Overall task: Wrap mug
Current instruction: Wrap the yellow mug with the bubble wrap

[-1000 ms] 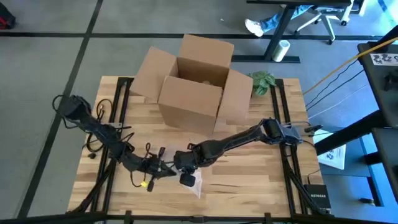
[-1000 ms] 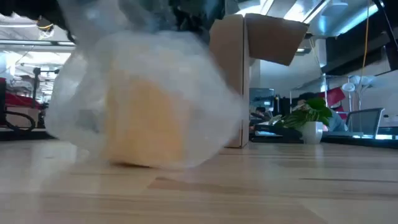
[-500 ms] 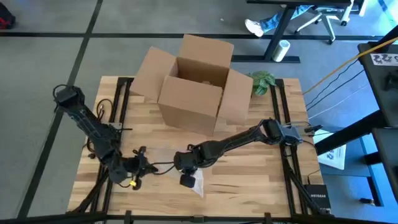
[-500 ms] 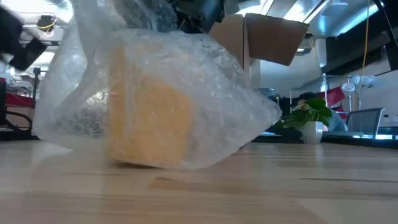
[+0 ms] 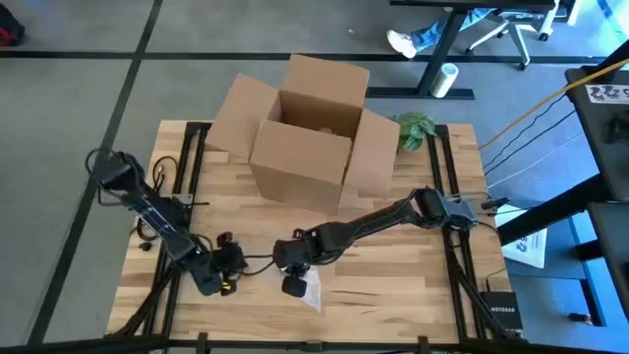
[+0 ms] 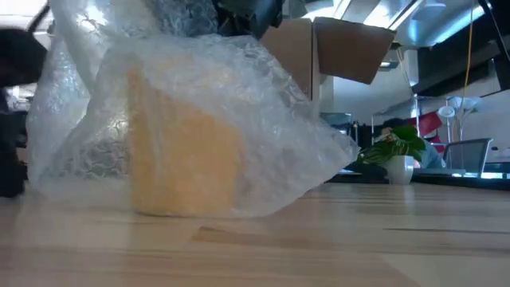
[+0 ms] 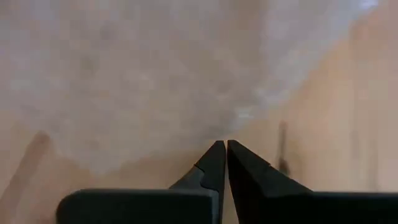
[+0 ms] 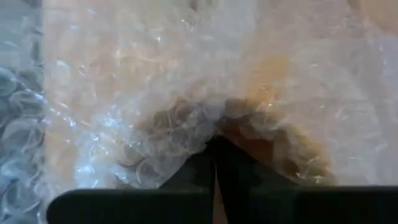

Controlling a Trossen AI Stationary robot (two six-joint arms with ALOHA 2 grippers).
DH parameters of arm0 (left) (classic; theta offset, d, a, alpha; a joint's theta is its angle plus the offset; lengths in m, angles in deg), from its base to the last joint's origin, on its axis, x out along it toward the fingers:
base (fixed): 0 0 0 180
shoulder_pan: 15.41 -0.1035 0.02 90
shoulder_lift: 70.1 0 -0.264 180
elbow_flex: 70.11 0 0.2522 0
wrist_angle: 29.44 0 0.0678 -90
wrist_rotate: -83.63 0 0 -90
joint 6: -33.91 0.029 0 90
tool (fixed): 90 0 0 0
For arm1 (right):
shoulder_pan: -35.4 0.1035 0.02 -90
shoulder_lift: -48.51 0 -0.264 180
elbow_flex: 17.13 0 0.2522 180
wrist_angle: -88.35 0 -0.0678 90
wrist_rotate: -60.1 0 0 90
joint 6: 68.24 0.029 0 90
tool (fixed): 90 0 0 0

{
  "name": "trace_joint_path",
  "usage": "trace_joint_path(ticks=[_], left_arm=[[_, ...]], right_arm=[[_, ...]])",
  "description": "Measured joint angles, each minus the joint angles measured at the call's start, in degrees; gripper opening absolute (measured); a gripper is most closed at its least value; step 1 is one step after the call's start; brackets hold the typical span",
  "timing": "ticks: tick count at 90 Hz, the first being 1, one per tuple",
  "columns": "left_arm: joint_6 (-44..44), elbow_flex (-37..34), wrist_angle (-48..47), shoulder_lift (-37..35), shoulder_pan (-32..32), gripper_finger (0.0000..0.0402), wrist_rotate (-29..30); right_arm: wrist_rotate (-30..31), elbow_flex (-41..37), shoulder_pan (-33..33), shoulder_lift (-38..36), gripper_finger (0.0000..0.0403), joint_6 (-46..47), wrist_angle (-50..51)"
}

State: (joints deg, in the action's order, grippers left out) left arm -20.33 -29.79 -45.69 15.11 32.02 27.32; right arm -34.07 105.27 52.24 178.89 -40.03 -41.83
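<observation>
Mug (image 6: 185, 143), yellow, stands near the front edge of the table (image 5: 393, 285), swathed in bubble wrap (image 6: 231, 104) that drapes over it and spreads onto the wood on both sides. Behind it, at the far middle of the table, sits an open cardboard box (image 5: 310, 133) with its flaps spread, and a small green plant (image 5: 414, 127) stands just beside the box at the far right corner. Right arm reaches in from the right edge, its gripper (image 5: 295, 278) down on top of the bundle; in the right wrist view the two fingers (image 8: 198, 169) sit together, pinched on the bubble wrap over the mug. Left gripper (image 5: 226, 265) lies low on the table just left of the bundle, fingers (image 7: 214, 163) closed together on nothing, tips beside the edge of the wrap
</observation>
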Motion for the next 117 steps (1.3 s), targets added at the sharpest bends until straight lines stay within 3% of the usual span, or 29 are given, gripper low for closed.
trace_joint_path(ticks=[10, 24, 39, 51, 95, 117], left_arm=[[5.69, -0.03, 7.32, 3.0, -2.52, 0.0, 0.93], [15.7, -0.08, 18.89, 4.26, -5.54, 0.0, 7.95], [30.36, -0.21, 34.37, 4.26, -7.83, 0.0, 7.7], [35.65, 0.01, 42.53, 4.16, -8.62, 0.0, 6.43], [38.89, 1.99, 41.13, 4.0, -8.01, 0.0, 3.92], [33.08, 2.04, 34.47, 3.94, -8.05, 0.0, 3.78]], right_arm=[[-0.09, 0.0, 0.0, 0.0, 0.0, 0.0, -0.1], [-1.11, 0.0, 0.0, 0.0, 0.0, 0.02, -0.19], [-1.73, 0.0, 0.01, 0.0, 0.0, 0.07, 0.54], [-1.44, 0.0, 0.09, 0.02, 0.0, 0.05, -0.17], [-2.36, 0.2, 0.05, 0.02, 0.0, 0.9, 0.61], [-3.86, 7.91, 0.02, 0.08, 0.0, 3.34, 17.3]])
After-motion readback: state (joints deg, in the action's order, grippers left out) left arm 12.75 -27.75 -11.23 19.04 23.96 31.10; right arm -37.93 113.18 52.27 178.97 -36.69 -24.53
